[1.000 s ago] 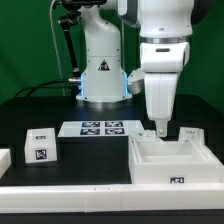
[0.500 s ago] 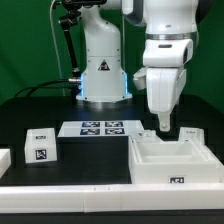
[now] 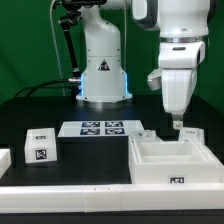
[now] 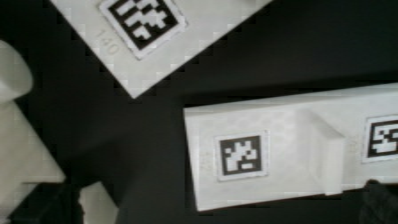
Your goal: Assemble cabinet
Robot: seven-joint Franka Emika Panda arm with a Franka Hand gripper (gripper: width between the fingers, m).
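The cabinet [image 3: 168,162], a large white open box with inner walls and a small tag on its front, lies at the exterior view's right front. My gripper [image 3: 176,123] hangs open and empty just above a white tagged part [image 3: 188,134] behind the cabinet's far right corner. In the wrist view that part [image 4: 294,140] shows two tags and lies between my dark fingertips [image 4: 43,205]. One small white tagged block stands at the exterior view's left.
The marker board [image 3: 100,128] lies flat mid-table, and its corner shows in the wrist view [image 4: 151,30]. A long white rail [image 3: 90,190] runs along the front edge. The robot base [image 3: 102,70] stands behind the board.
My arm has moved toward the exterior view's right, from over the cabinet's far middle to over its far right corner. The gripper stays open and empty.
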